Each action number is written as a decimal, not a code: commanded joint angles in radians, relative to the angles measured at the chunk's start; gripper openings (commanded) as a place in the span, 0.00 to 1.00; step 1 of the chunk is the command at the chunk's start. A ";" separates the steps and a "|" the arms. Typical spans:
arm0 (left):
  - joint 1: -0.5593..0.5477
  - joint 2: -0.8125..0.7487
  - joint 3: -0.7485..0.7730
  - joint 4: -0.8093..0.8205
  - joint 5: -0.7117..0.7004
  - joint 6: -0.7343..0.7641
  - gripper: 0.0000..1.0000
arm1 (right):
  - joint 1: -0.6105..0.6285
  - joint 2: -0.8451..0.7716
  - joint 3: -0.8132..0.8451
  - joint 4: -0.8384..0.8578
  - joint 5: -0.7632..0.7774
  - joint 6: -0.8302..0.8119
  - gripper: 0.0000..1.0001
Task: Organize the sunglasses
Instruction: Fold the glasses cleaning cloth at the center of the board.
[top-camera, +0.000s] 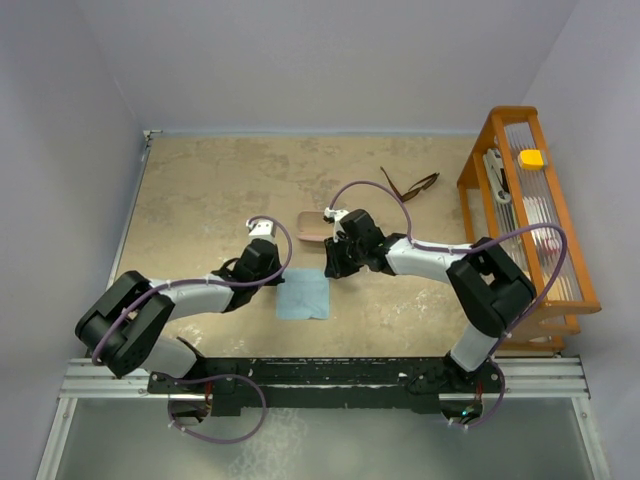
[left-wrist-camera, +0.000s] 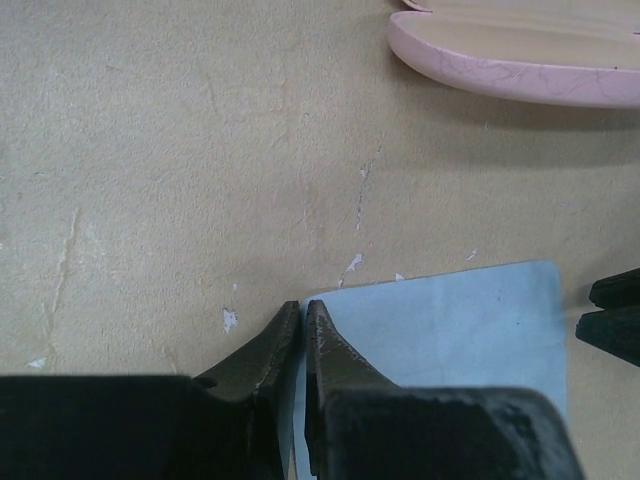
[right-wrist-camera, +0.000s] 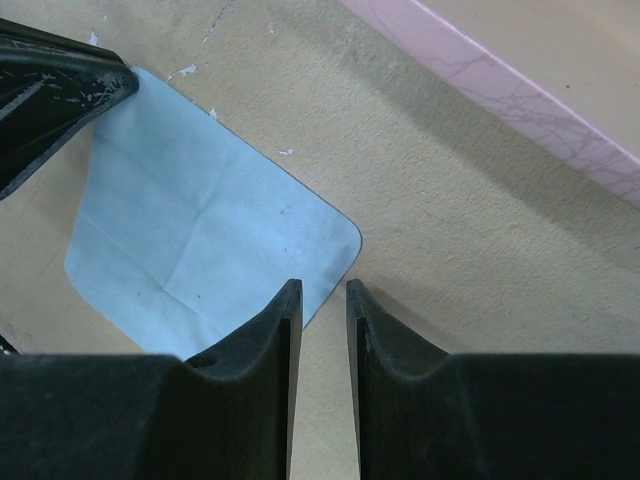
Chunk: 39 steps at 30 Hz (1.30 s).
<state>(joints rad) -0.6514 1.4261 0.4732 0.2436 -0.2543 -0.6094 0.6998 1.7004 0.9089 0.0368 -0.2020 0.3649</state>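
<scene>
- Two claws are working low over the near part of the tabletop (top-camera: 200, 190), each at a far corner of a light blue cloth (right-wrist-camera: 200, 230) that is lying flat.
- Nearest, the left claw (left-wrist-camera: 303, 308) is sitting at one corner with its fingers pressed almost together, and nothing is plainly caught between them.
- Beside it, the right claw (right-wrist-camera: 323, 288) is sitting at the other corner. Its fingers are standing a narrow gap apart and gripping nothing.
- Just beyond both claws, a pink case (left-wrist-camera: 520, 70) is lying open with its hollow side up.
- Farther out, the sunglasses (top-camera: 420, 186) are lying well beyond the right claw and off to its right, apart from the case and near an orange rack (top-camera: 575, 270).
- Their long axis is running slantwise to the right claw's line of reach. The temple arms are looking unfolded, though they are too small to be sure.
- Only the top camera is showing the sunglasses.
- Judging by this, the right arm is sitting clearly nearer, and the left would be reaching across the case.
- The coming move is probably the right claw closing on the cloth's corner.
</scene>
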 joint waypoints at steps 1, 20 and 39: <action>-0.003 0.026 0.015 -0.066 -0.031 0.003 0.01 | -0.003 0.000 0.043 0.007 -0.006 -0.017 0.27; -0.003 0.045 -0.001 -0.021 0.016 0.005 0.00 | -0.012 0.084 0.081 0.029 0.037 -0.027 0.27; -0.002 0.043 -0.009 -0.015 0.015 0.002 0.00 | -0.011 0.090 0.024 0.081 -0.009 0.003 0.26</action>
<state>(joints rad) -0.6514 1.4483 0.4786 0.2733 -0.2565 -0.6090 0.6922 1.7802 0.9539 0.0883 -0.1875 0.3569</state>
